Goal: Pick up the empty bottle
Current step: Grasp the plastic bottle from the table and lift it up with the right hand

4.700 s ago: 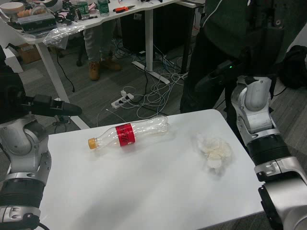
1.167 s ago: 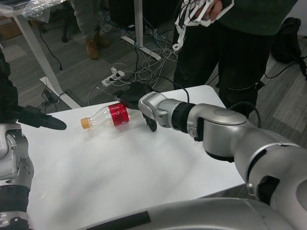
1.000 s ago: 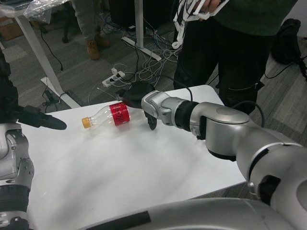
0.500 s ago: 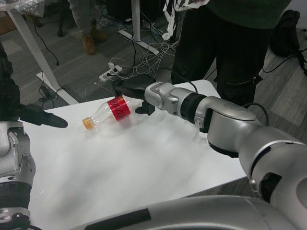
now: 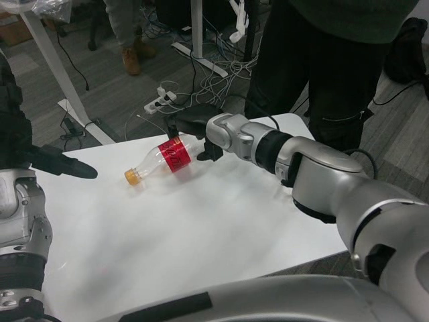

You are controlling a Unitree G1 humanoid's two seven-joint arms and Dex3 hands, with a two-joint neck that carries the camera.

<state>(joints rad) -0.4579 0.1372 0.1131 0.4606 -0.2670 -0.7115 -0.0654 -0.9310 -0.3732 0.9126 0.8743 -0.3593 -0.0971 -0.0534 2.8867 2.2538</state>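
While our right hand [image 5: 198, 134] grips the wide end of the empty bottle [image 5: 163, 159], its black fingers [image 5: 210, 151] curl around the clear body just past the red label [image 5: 175, 155]. We see the bottle tilted, with its orange cap [image 5: 131, 177] pointing toward 8 o'clock and lying low over the white table [image 5: 221, 228], while the held end sits higher. Whether the cap touches the tabletop we cannot tell. Our right forearm [image 5: 315, 171] reaches in from 4 o'clock across the table's far right corner. Our left hand [image 5: 67, 165] waits at 9 o'clock, above the table's left edge, well apart from the bottle; its dark fingers point toward 12 o'clock, and we cannot tell whether they are spread or closed. A person in dark trousers [image 5: 315, 60] stands just behind the table at 1 o'clock, and cables with a power strip [image 5: 158, 104] lie on the floor at 11 o'clock.
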